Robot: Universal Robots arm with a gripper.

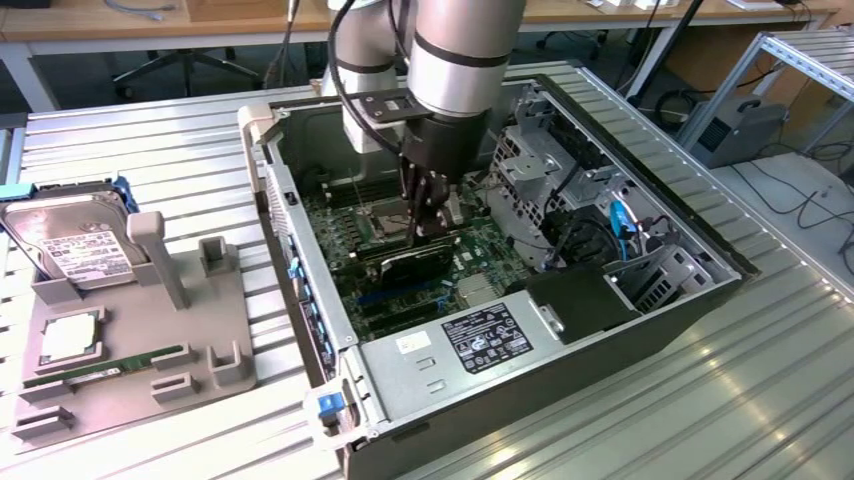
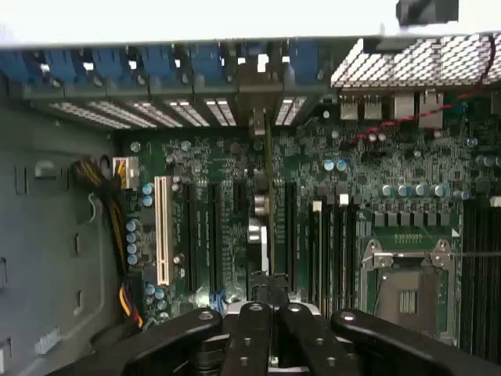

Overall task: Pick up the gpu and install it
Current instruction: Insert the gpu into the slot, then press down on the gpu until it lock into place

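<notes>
Gripper [image 1: 430, 232] pressed together on the graphics card [image 1: 411, 262], which stands on edge over the motherboard [image 1: 400, 290] inside the computer case [image 1: 641, 320], at six o'clock from the processor socket [image 1: 388, 218].

The end effector [image 1: 430, 232] is reaching down through the open side of the computer case [image 1: 694, 290], clamped on the upright gpu [image 1: 414, 262]. The drive cage [image 1: 541, 170] is crowding it on the exterior view's right, the power supply [image 1: 461, 350] is sitting nearer the camera, and the case's bracket wall [image 1: 287, 215] is closing the left.
</notes>
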